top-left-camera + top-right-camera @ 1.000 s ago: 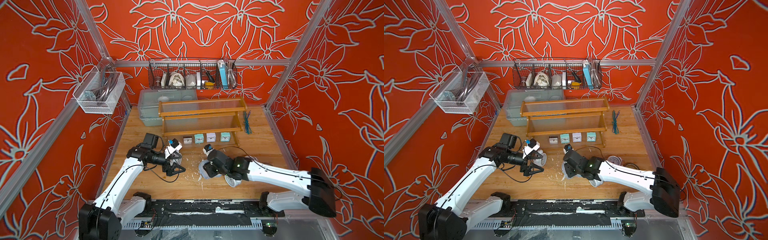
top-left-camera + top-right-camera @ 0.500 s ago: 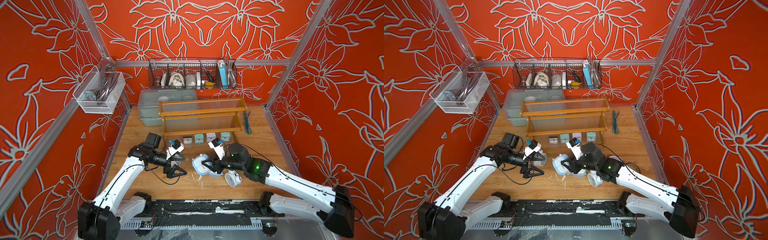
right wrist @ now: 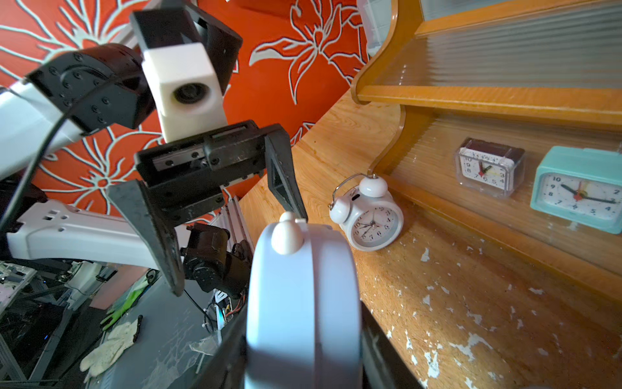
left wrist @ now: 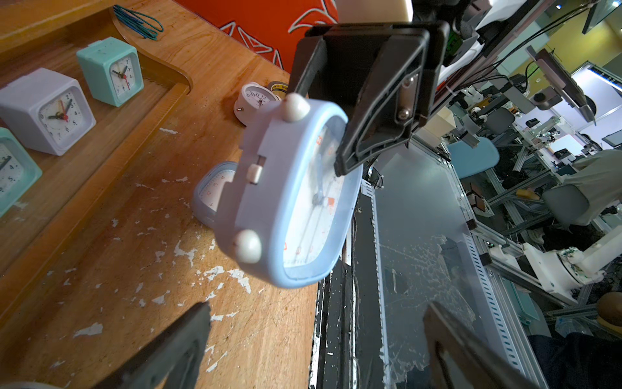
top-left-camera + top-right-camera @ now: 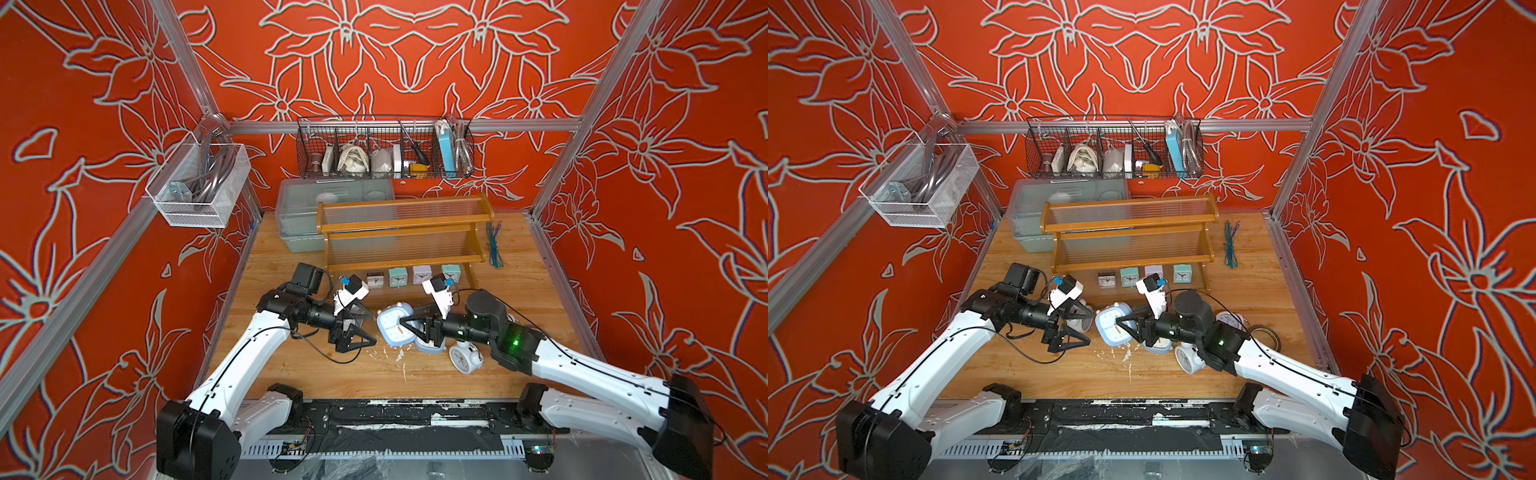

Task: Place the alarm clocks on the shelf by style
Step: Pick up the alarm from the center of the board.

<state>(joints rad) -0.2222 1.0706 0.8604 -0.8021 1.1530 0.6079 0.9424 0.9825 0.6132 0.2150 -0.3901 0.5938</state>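
My right gripper (image 5: 405, 328) (image 3: 303, 336) is shut on a pale-blue rounded-square alarm clock (image 5: 392, 328) (image 5: 1112, 328) (image 4: 289, 195), held on edge above the table. My left gripper (image 5: 368, 328) (image 5: 1086, 330) (image 4: 318, 310) faces it, open and empty, just short of the clock. A second pale-blue clock (image 5: 430, 345) (image 4: 212, 192) lies under the right gripper. White twin-bell clocks stand in a top view (image 5: 463, 357), beside the shelf (image 3: 370, 219) and further right (image 5: 1229, 320). The wooden shelf (image 5: 405, 224) (image 5: 1129, 224) holds several tiny square clocks (image 5: 397, 276) on its lowest tier.
A clear bin (image 5: 307, 208) sits behind the shelf's left end. A black wire basket (image 5: 384, 149) hangs on the back wall and a white mesh basket (image 5: 199, 183) on the left wall. Green ties (image 5: 494, 245) and a tape roll (image 5: 1266, 334) lie at the right.
The right arm has lifted the pale-blue clock off the table and swung it round to face the left gripper. The left gripper has stayed open and shifted slightly.
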